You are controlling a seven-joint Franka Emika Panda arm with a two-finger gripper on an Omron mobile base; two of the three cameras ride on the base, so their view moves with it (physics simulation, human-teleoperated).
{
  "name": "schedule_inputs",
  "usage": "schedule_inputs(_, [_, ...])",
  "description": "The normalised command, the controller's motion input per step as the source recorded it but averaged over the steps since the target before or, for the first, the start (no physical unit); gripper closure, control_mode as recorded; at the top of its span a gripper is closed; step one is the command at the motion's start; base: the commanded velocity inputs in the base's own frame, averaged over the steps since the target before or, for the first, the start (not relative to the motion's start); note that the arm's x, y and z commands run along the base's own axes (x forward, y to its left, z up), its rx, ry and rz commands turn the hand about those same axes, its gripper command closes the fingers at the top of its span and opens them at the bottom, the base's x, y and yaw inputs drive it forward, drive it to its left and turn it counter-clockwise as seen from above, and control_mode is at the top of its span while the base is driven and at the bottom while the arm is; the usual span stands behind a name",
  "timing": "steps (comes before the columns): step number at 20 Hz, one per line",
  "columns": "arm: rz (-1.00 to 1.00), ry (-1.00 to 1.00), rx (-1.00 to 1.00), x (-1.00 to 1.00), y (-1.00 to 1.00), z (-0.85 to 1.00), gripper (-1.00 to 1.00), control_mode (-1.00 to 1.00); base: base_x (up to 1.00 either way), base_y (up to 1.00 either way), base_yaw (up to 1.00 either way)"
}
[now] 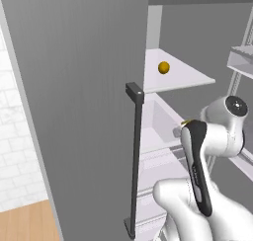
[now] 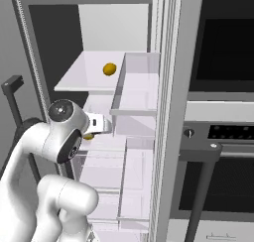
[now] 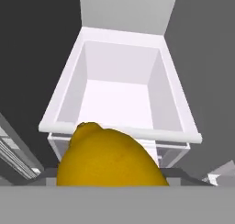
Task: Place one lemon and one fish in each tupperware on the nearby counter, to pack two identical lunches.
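A yellow lemon (image 3: 110, 161) sits right at the hand, covering the fingertips at the bottom of the hand view, and my gripper (image 2: 94, 131) is shut on it. A sliver of this lemon (image 1: 187, 122) shows at the hand, inside the open fridge and just above a white drawer bin (image 3: 120, 132). A second lemon (image 1: 163, 67) (image 2: 109, 69) lies on the white fridge shelf (image 2: 82, 82) above the hand. The fish, the tupperware and the counter are out of view.
The grey fridge door (image 1: 84, 111) with its dark bar handle (image 1: 134, 156) stands open on the left. Clear door bins (image 2: 136, 82) hang on the right side. An oven (image 2: 223, 132) with a dark handle (image 2: 198, 186) is next to the fridge.
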Motion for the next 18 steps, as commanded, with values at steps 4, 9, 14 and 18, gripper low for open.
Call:
schedule_inputs(4, [0.0,0.1,0.0,-0.74,0.27,0.67,1.0,-1.0,0.0,0.0,0.0])
schedule_inputs(9, [0.01,-0.03,0.0,-0.7,0.38,0.03,1.0,-1.0,0.0,0.0,0.0])
schedule_inputs(14, [0.0,-0.01,0.0,-0.2,0.02,0.0,1.0,1.0,-0.8,0.0,0.0])
schedule_inputs(18, [0.0,0.0,0.0,0.0,0.0,0.0,1.0,1.0,-1.0,-0.21,0.0])
